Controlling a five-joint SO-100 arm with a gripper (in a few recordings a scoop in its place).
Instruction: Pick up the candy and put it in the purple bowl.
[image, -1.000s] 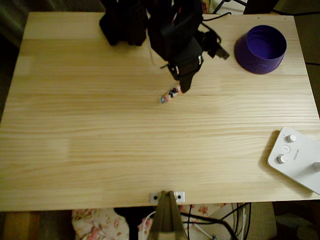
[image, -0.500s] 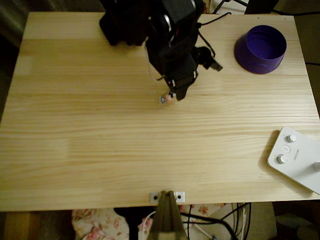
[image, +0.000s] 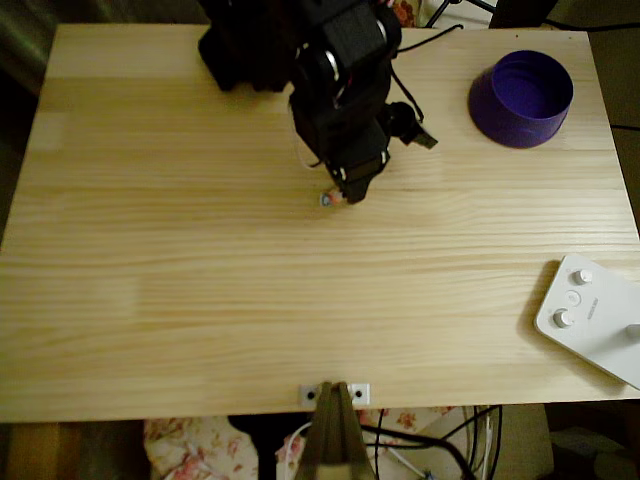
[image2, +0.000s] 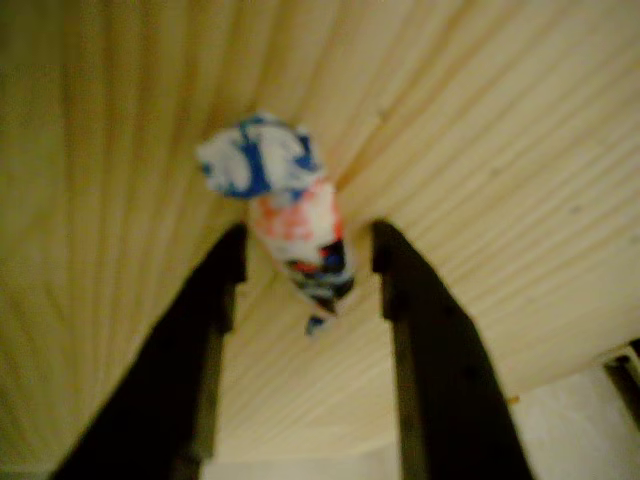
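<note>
Pale pine-plank bench (image: 200, 300) is filling most of the overhead frame. Black jointed arm (image: 335, 90) is reaching down from the top centre, its black two-finger pincer (image: 345, 193) pointing at the boards just above frame centre. Round deep purple plastic bowl (image: 521, 98) is sitting upper right, well apart from the arm. White flat device with knobs (image: 592, 318) is lying at the lower right edge. Tiny pinkish-white wrapped candy (image: 329, 199) with bluish twisted ends is lying on the bench. In the wrist view the pincer (image2: 308, 262) is standing open, fingers (image2: 225, 275) either side of the candy (image2: 300, 235), gaps showing on both sides.
</note>
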